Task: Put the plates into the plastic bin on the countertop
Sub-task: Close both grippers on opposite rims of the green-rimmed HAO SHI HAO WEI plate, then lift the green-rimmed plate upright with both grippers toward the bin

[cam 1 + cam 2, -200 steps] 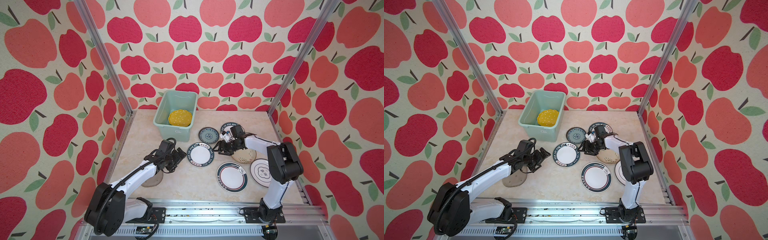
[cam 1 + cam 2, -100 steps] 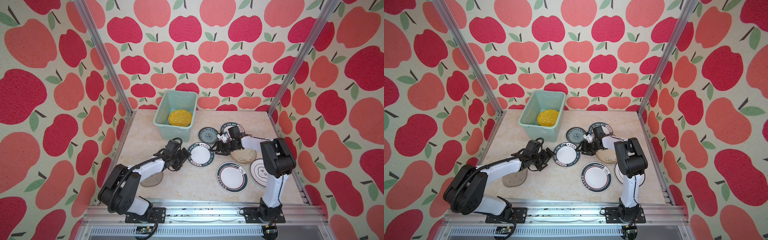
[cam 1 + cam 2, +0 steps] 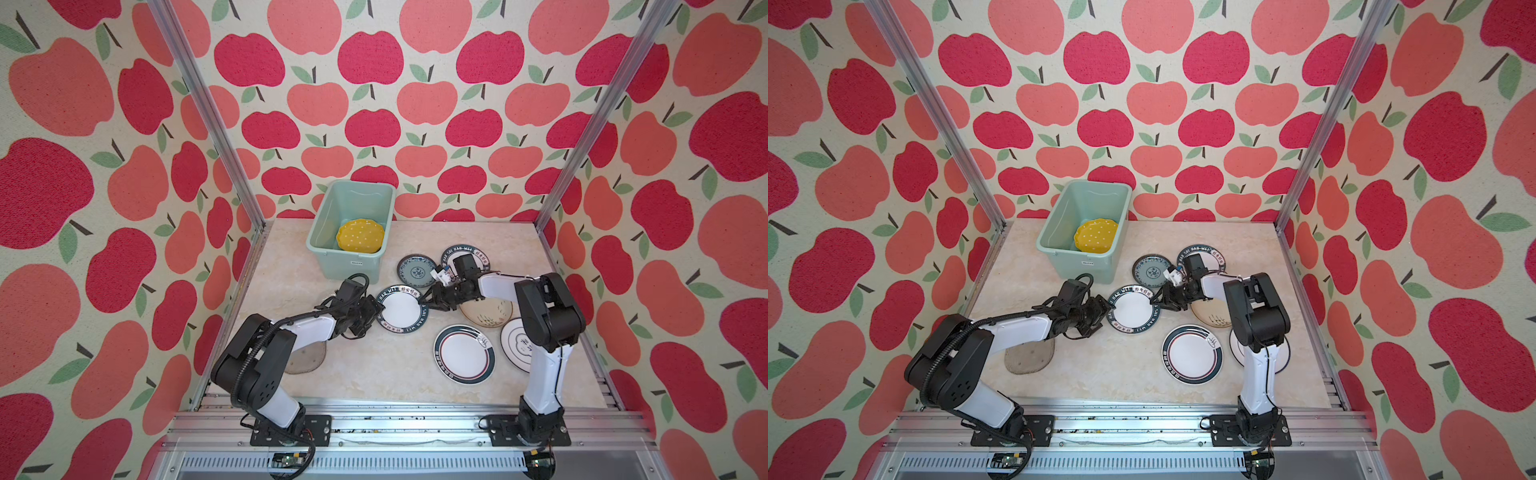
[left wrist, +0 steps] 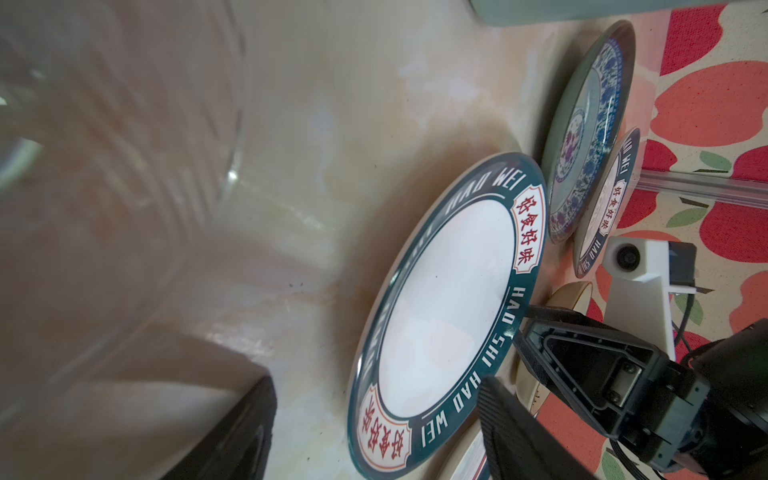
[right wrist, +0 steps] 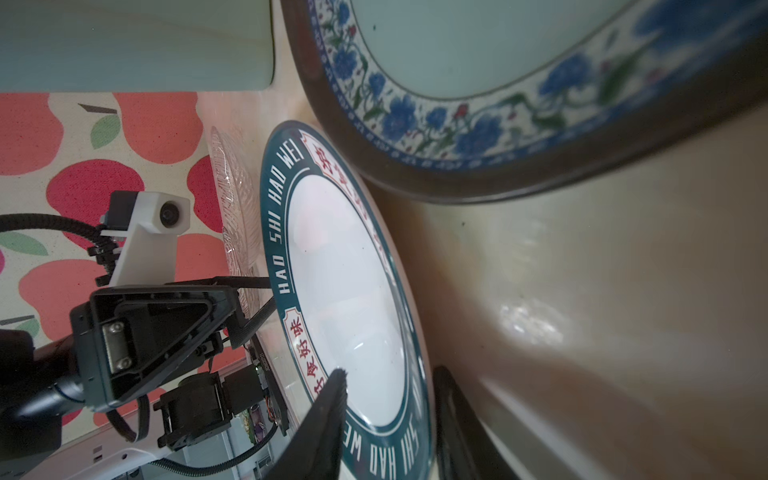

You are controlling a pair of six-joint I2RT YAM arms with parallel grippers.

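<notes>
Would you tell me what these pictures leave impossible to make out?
Glass plate: left arm covers much of it in both top views.
Ringed white plate: right arm hides part in both top views.
Bin label: too small to read.
Right gripper: jaws straddle the teal-rimmed plate; grip unclear everywhere.

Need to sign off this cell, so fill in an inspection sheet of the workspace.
Surface: beige marble countertop, faint veins.
Job's things: green bin holds one yellow plate; on the counter lie a lettered plate, blue plate, second lettered plate, cream plate, dark-rimmed plate, white plate half under the right arm, glass plate under the left arm.
Clutter: nothing seen.
Grippers: left gripper open at the lettered plate's rim; right gripper straddles its opposite rim, grip unclear.
Cables: black loop on the left wrist, near the bin.
Surroundings: apple-print walls, metal posts, base rail.
</notes>
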